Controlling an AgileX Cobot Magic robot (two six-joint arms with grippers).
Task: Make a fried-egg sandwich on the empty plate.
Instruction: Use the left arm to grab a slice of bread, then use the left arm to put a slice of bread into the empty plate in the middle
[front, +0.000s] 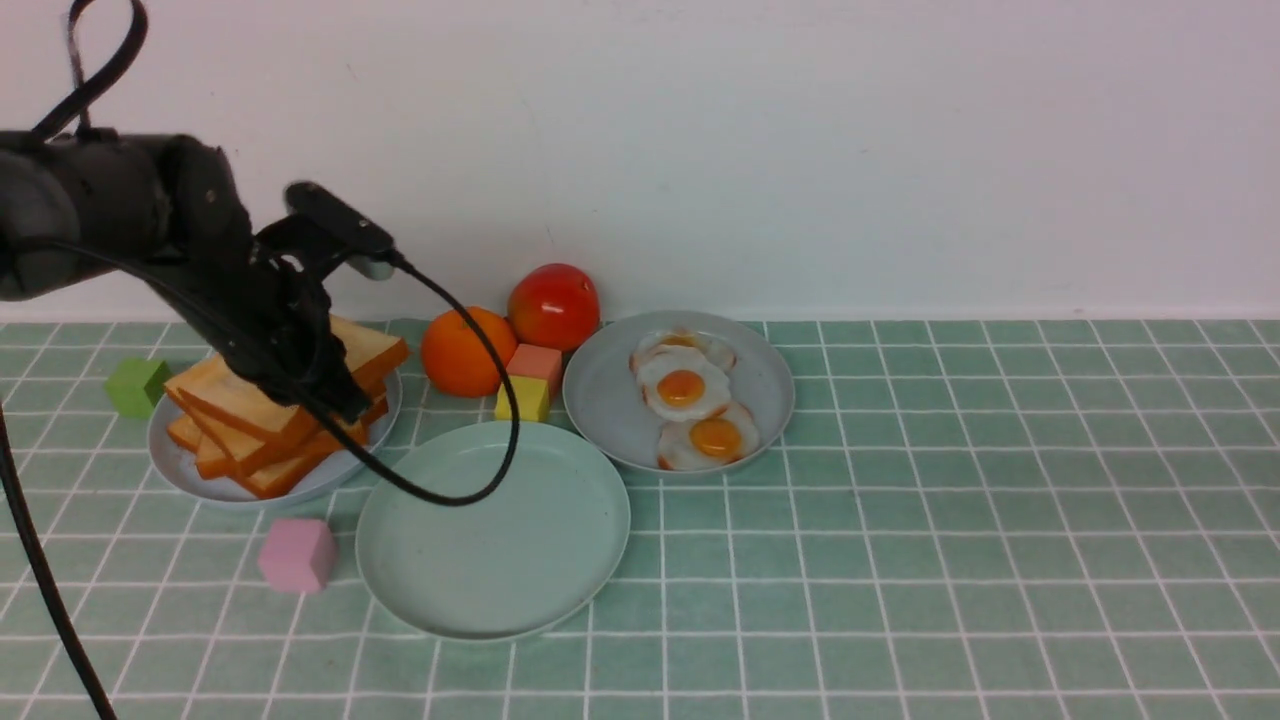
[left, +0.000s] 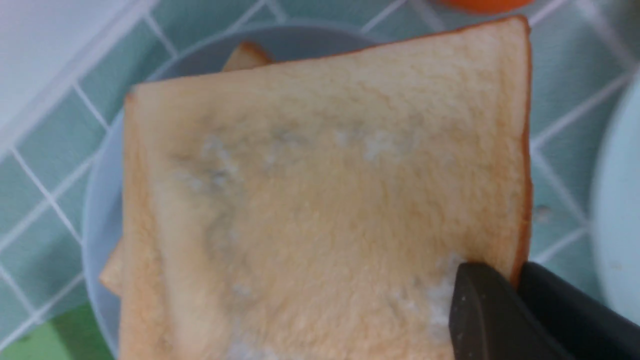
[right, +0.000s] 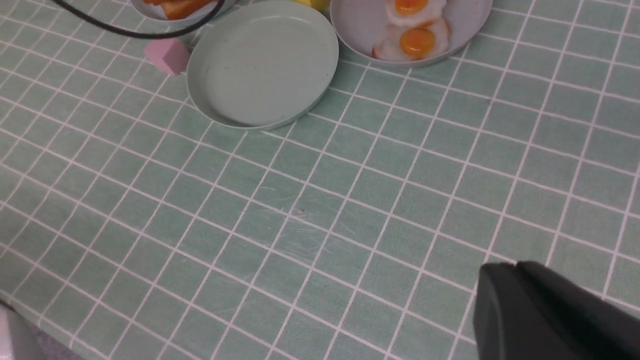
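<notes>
left claw (left: 516, 276): clamped on a corner of the top toast slice (left: 320, 190)
right claw (right: 520, 305): only partly in frame, tips look pressed together, over bare cloth
mint plate (front: 495, 530): empty
toast stack (front: 270, 440): on left grey plate (front: 180, 465), just left-rear of mint plate
fried eggs (front: 690, 400): three, on right grey plate (front: 605, 400), right-rear of mint plate

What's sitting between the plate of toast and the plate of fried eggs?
In the front view: an orange, a red fruit farther back, and a salmon block next to a yellow block.
</notes>
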